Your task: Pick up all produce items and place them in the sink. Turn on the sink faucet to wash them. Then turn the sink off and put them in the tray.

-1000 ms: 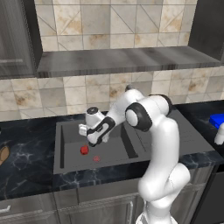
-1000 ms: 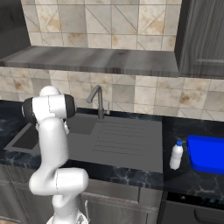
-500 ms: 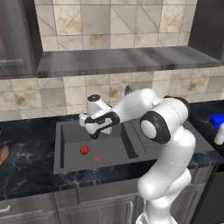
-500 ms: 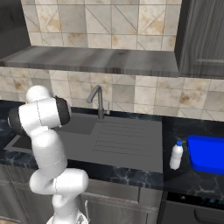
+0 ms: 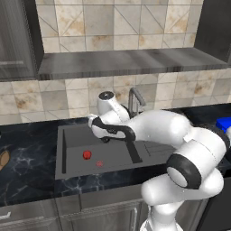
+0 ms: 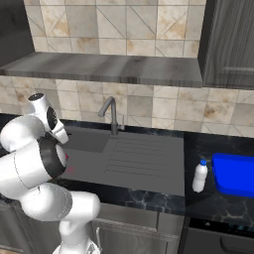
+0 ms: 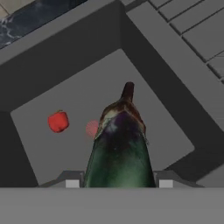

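My gripper (image 7: 119, 181) is shut on the dark green-black oval produce item (image 7: 120, 146), which hangs stem-down above the sink basin (image 7: 144, 131). In the left base view the gripper (image 5: 107, 136) hovers over the back right part of the basin (image 5: 61, 151). The red round produce item (image 5: 86, 155) (image 7: 58, 121) lies on the basin floor beside the red drain mark (image 7: 92, 128). The faucet (image 5: 135, 97) (image 6: 111, 111) stands just behind the gripper. A blue tray (image 6: 235, 173) sits on the counter at the far right.
The ribbed drainboard (image 6: 144, 158) lies to the right of the basin. A small white bottle (image 6: 199, 176) stands next to the tray. A tan-brown oblong item (image 5: 3, 159) lies on the counter at the far left. My own arm hides much of the basin in the right base view.
The arm's elbow has swung out toward the cameras. The gripper has stayed over the basin and risen slightly, shifting to the right, still holding the dark oval item. The red item has not moved.
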